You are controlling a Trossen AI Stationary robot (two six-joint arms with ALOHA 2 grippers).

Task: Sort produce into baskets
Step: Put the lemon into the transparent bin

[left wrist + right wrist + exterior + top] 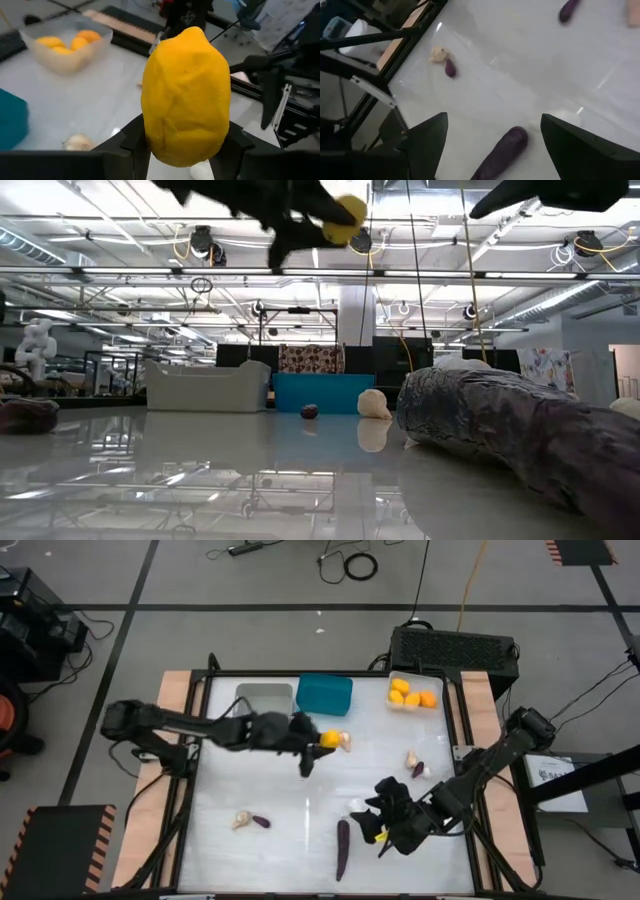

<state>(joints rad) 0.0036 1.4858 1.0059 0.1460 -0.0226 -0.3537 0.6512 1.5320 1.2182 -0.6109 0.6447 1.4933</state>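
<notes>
My left gripper (312,743) is shut on a yellow lemon-like fruit (186,97) and holds it high over the table's middle, in front of the teal basket (324,694). The grey basket (265,697) stands left of the teal one. Far right, the clear basket (415,692) holds orange fruits. My right gripper (494,117) hangs open above the long purple vegetable (502,152), touching nothing. That vegetable lies flat near the front edge (343,848). My left gripper pinches the yellow fruit between its two fingers, one on each side of the fruit's end nearest the wrist (150,145). The fingers reach in from the table's left, slanting slightly down. The fruit sticks out beyond them, lifted clear of the table (350,210).
A garlic bulb (241,821) and a small purple piece (260,822) lie front left. Another garlic (411,758) and purple piece (418,769) lie right of centre. One more garlic (345,742) lies below the held fruit. A black box (455,648) stands behind the table.
</notes>
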